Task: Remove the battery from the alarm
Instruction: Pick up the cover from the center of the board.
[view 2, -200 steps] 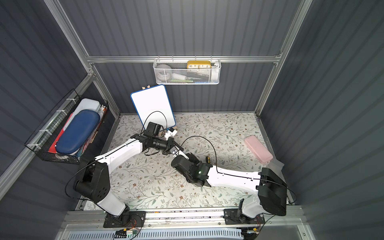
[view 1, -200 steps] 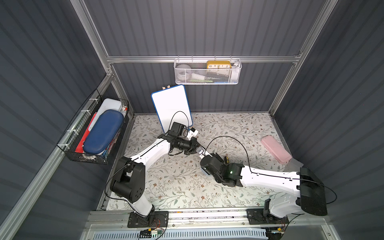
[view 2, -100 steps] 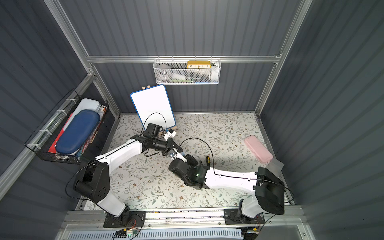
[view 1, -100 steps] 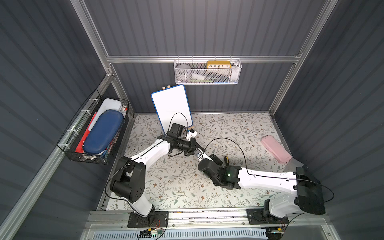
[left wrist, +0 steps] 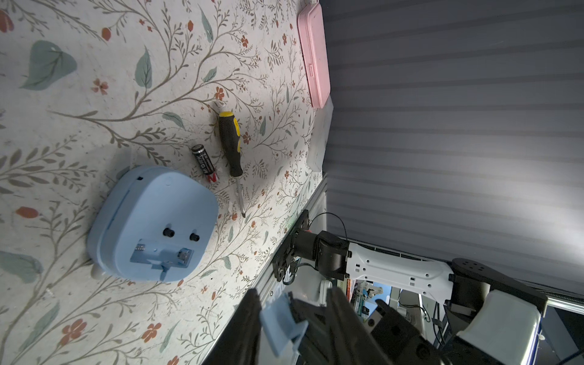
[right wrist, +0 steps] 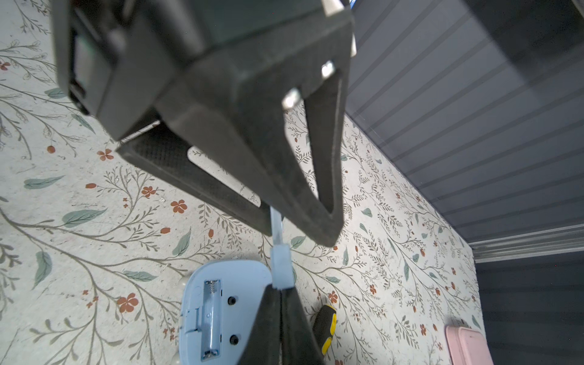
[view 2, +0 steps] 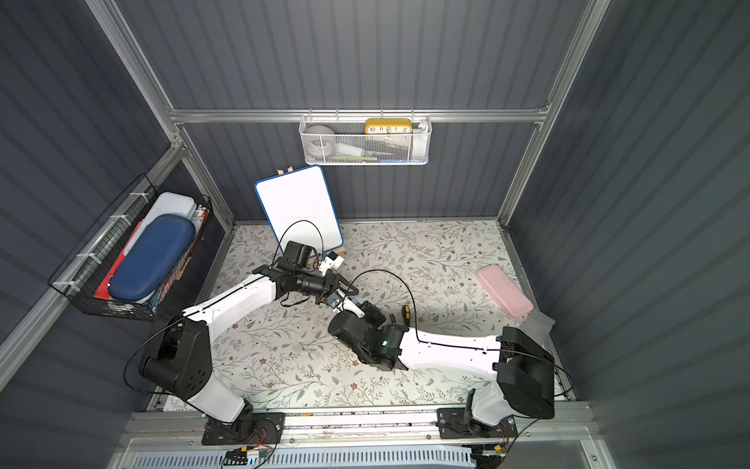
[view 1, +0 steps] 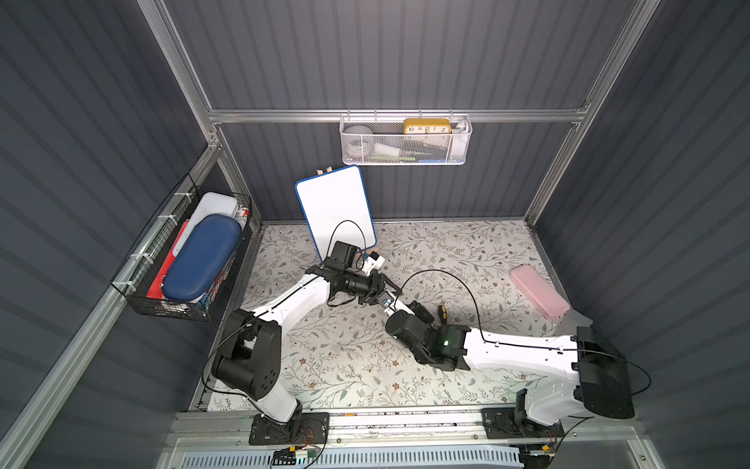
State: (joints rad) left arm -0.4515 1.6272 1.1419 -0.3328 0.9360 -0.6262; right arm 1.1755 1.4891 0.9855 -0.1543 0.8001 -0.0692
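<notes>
Judged as past the main step. Seeing the battery (left wrist: 204,163) already out of the alarm (left wrist: 151,221) and lying flat on the table (left wrist: 94,126), just beside the alarm, between it and the screwdriver (left wrist: 232,151); cannot tell whether touching either. Finding all three near the middle of the table, well apart from the back edge and from the pink case (left wrist: 313,53) near the right edge. Seeing the alarm face down, with the slot in its back open and empty, in both wrist views. Hidden under the two wrists in both top views.

Step in hand, by judgement: a hand-over of the small blue cover (right wrist: 280,265) above the alarm. Pinched at one end by the right gripper (right wrist: 280,289), jaws closed flat on it. Framed at the other end by the left gripper (left wrist: 292,294), jaws parted wider than the cover and seemingly not pressing it.

Next, probably: draw the left gripper straight back, clear of the cover, without knocking it. Then carry the cover aside with the right arm and lay it on a bare part of the table, away from the battery. Calls for a steady pinch, being thin and held by one end only. Calls also for care not to sweep the battery, round and free to roll.
</notes>
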